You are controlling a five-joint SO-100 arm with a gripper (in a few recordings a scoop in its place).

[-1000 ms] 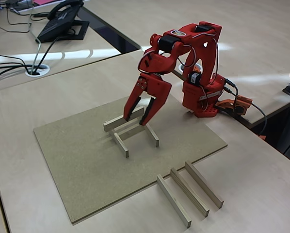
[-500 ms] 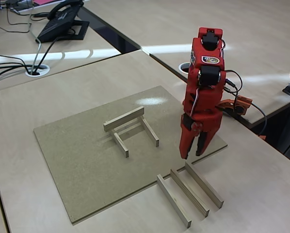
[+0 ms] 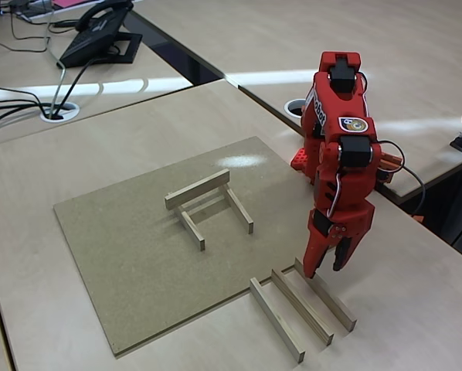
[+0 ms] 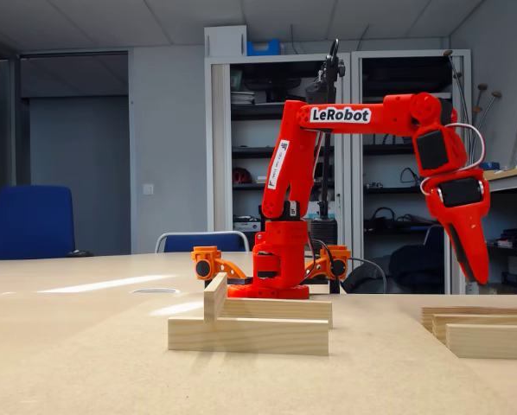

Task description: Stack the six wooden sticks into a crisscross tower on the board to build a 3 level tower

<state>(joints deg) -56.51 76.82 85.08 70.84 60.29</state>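
On the tan board (image 3: 130, 255) two wooden sticks (image 3: 192, 230) (image 3: 239, 209) lie parallel, and a third stick (image 3: 198, 189) lies across their far ends. In the low fixed view the same partial tower (image 4: 248, 335) sits in the middle foreground. Three more sticks (image 3: 301, 306) lie side by side on the pale desk off the board's right edge; their ends (image 4: 488, 333) show at the right. My red gripper (image 3: 324, 269) (image 4: 476, 277) points down just above the far end of the rightmost loose stick (image 3: 325, 294). Its fingers stand slightly apart and hold nothing.
My arm's base (image 3: 312, 158) stands at the desk edge behind the board's right corner, with a cable (image 3: 412, 182) trailing right. A desk phone (image 3: 100, 35) and cables (image 3: 30, 108) lie on the far-left desk. A dark gap (image 3: 177, 58) separates the desks.
The gripper left the crossing stick on the tower, swung right off the board and came down over the loose sticks, nearer and lower than half a second ago.
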